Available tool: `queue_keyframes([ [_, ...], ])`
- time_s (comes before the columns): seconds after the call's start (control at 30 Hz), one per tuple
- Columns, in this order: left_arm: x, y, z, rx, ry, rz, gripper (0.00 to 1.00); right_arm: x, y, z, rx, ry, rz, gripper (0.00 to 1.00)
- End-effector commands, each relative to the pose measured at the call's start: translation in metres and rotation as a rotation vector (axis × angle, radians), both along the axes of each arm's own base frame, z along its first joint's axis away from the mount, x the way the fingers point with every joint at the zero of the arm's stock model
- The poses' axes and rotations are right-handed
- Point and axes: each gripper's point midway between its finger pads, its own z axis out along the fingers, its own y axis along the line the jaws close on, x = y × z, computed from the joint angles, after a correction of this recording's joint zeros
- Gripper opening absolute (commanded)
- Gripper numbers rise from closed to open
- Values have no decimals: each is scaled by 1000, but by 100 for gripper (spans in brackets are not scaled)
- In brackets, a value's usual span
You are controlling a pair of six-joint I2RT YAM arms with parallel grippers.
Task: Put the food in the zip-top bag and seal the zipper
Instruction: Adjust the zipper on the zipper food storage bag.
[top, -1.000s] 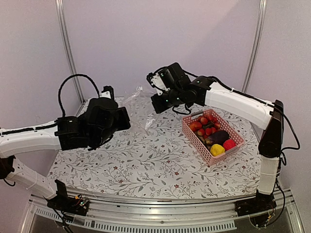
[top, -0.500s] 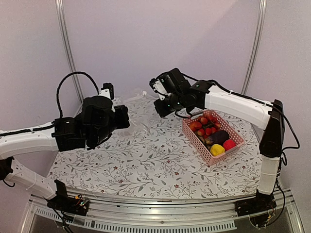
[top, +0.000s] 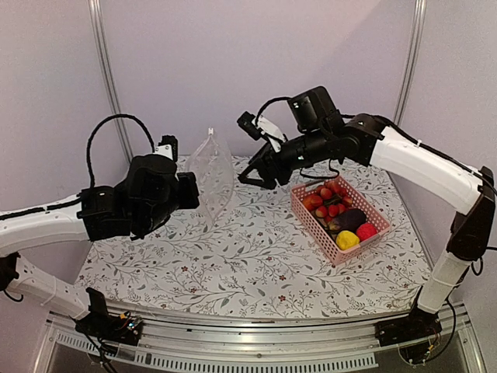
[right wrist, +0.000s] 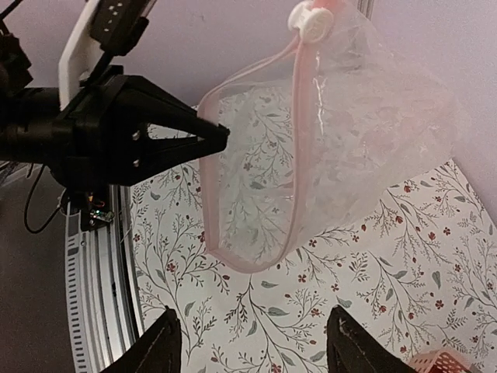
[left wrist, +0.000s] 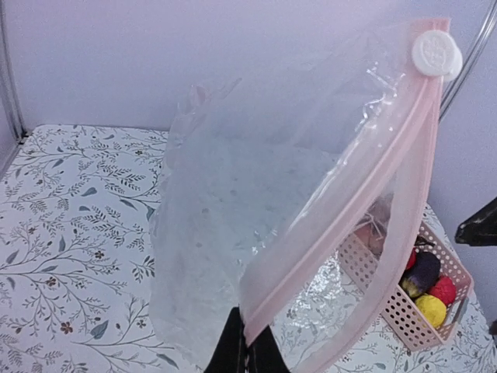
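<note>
The zip-top bag (top: pixel 211 172) hangs clear and crinkly above the table, with my left gripper (top: pixel 194 191) shut on its rim. In the left wrist view the pale pink zipper (left wrist: pixel 349 202) runs up from my left gripper (left wrist: pixel 248 353) to a white slider (left wrist: pixel 436 53). The bag (right wrist: pixel 342 148) gapes toward the right wrist camera, its zipper (right wrist: pixel 291 155) forming an open loop. My right gripper (right wrist: pixel 252 350) stands open to the right of it, apart from the bag, also seen from above as the right gripper (top: pixel 252 179). The food (top: pixel 342 216) lies in the pink basket (top: pixel 311 221).
The pink basket (left wrist: pixel 388 299) stands right of the bag with a purple eggplant (left wrist: pixel 423 270), a red piece (left wrist: pixel 444 289) and a yellow piece (left wrist: pixel 431 309) inside. A floral cloth (top: pixel 248 256) covers the table. The metal front rail (right wrist: pixel 85 295) and grey walls bound the space.
My right gripper has let go of the bag, opened wide and moved up. The bag now hangs upright from my left gripper with its mouth open.
</note>
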Motion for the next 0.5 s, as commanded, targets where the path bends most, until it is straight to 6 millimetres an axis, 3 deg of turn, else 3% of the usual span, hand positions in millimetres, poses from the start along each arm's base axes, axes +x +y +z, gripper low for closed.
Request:
queue_keyframes([
  [0.0,0,21,-2,105,20,19,0,-22,-41,14,14,-33,96,65],
  [0.17,-6,46,23,201,0,41,0,-3,-104,5,-18,-4,7,67],
  [0.3,-14,65,45,297,5,38,0,26,-166,-1,-17,22,-135,68],
  [0.37,-17,69,46,361,23,12,0,37,-199,1,-11,16,-220,68],
  [0.47,-17,60,36,432,47,-58,0,39,-227,-7,-41,-2,-286,69],
])
